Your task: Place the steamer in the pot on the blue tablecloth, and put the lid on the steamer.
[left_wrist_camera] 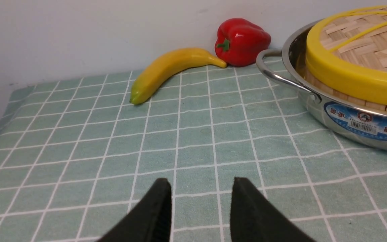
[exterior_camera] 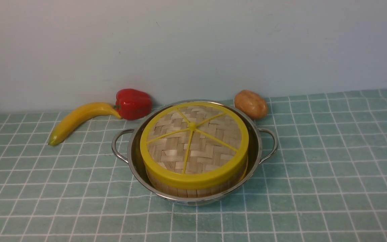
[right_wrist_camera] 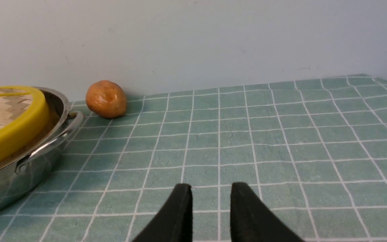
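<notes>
The shiny steel pot [exterior_camera: 255, 151] stands on the blue tablecloth [exterior_camera: 331, 161] in the middle of the front view. Inside it sits the steamer [exterior_camera: 193, 192], only its slatted wooden side showing. The woven lid [exterior_camera: 193, 143] with yellow rim and spokes lies flat on top of the steamer. Neither arm appears in the front view. My left gripper [left_wrist_camera: 202, 183] hovers over the cloth to the left of the pot [left_wrist_camera: 348, 117], open and empty. My right gripper [right_wrist_camera: 211, 188] is over the cloth to the right of the pot [right_wrist_camera: 18, 171], open with nothing between its fingers.
A banana [exterior_camera: 79, 119] and a red bell pepper [exterior_camera: 133, 103] lie behind the pot on the left, by the wall. A potato [exterior_camera: 250, 104] lies behind it on the right. The pale wall closes off the back.
</notes>
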